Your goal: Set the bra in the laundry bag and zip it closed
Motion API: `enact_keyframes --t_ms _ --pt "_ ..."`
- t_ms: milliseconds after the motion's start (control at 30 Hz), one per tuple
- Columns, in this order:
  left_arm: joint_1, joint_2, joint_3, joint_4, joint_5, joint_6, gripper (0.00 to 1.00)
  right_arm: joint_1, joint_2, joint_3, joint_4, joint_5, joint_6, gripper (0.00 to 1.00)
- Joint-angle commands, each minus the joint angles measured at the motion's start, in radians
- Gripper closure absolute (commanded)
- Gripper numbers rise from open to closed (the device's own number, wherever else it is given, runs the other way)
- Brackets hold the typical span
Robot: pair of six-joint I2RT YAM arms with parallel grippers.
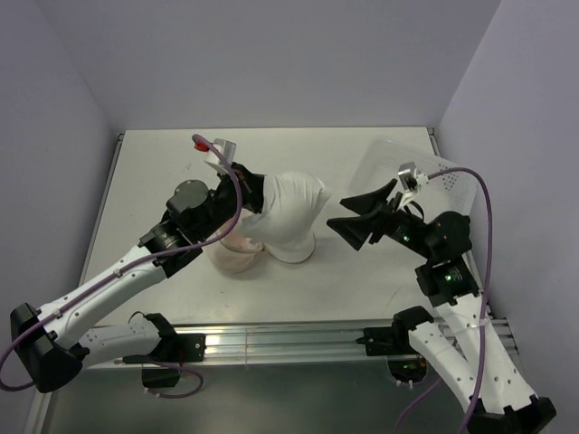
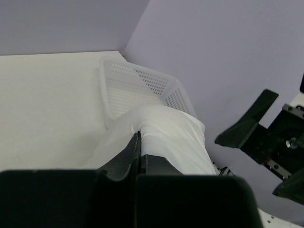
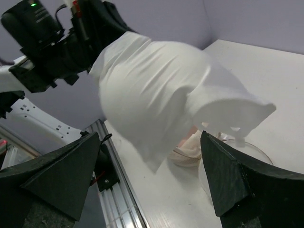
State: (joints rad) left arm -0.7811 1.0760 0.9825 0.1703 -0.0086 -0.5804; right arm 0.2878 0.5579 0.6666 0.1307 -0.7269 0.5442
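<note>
Though it hangs as one bulging lump when seen from above, the laundry bag (image 1: pixel 289 217) reads to me as light and limp. It is soft mesh that will sag wherever it is unsupported, so I judge the rim beside the zip the best place to take hold. My left pincer (image 1: pixel 251 194) has a fold pinched at the bag's upper edge and holds it lifted over the middle of the bench (image 1: pixel 154 172). I cannot tell whether its lower end touches the surface. What I take for the bra (image 1: pixel 233 256), pinkish and crumpled, lies just below and to the left. My right pincer (image 1: pixel 360 217) stands wide open and empty, just beside the bag, with the perforated bin (image 1: pixel 434 176) behind it.

From the left wrist, the jaws are shut tight on a gathered pleat of the bag (image 2: pixel 166 128), which looks whitish and smooth. The zip is hidden.

From the right wrist, the bag (image 3: pixel 156 95) looms between my spread fingers (image 3: pixel 57 175), puffed, with a loose flap on the right. No mouth shows. The bra (image 3: pixel 190 145) lies below it, beside a clear round rim (image 3: pixel 259 153) I cannot identify.
</note>
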Motion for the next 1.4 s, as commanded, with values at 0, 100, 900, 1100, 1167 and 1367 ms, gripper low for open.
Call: enact_keyframes --t_ms 0,100,900,1100,1167,1367 --pt "-0.058 -0.036 0.041 -0.015 -0.122 0.080 1.00 0.008 0.104 0.096 -0.074 -0.023 -0.046 0.06" --pt "-0.081 -0.056 0.028 -0.051 -0.137 0.114 1.00 0.042 0.178 0.169 -0.109 -0.040 -0.121 0.04" --pt "-0.084 -0.165 -0.038 -0.061 0.010 0.102 1.00 0.073 0.398 0.208 0.168 -0.316 -0.146 0.07" --pt "-0.084 -0.185 -0.035 -0.115 0.015 0.097 1.00 0.073 0.412 0.211 0.233 -0.370 -0.080 0.72" --pt "-0.084 -0.203 -0.041 -0.130 0.015 0.094 0.99 0.071 0.413 0.209 0.257 -0.374 -0.046 0.92" --pt "-0.083 -0.269 -0.056 -0.216 0.013 0.099 0.50 0.050 0.442 0.197 0.340 -0.391 0.058 1.00"
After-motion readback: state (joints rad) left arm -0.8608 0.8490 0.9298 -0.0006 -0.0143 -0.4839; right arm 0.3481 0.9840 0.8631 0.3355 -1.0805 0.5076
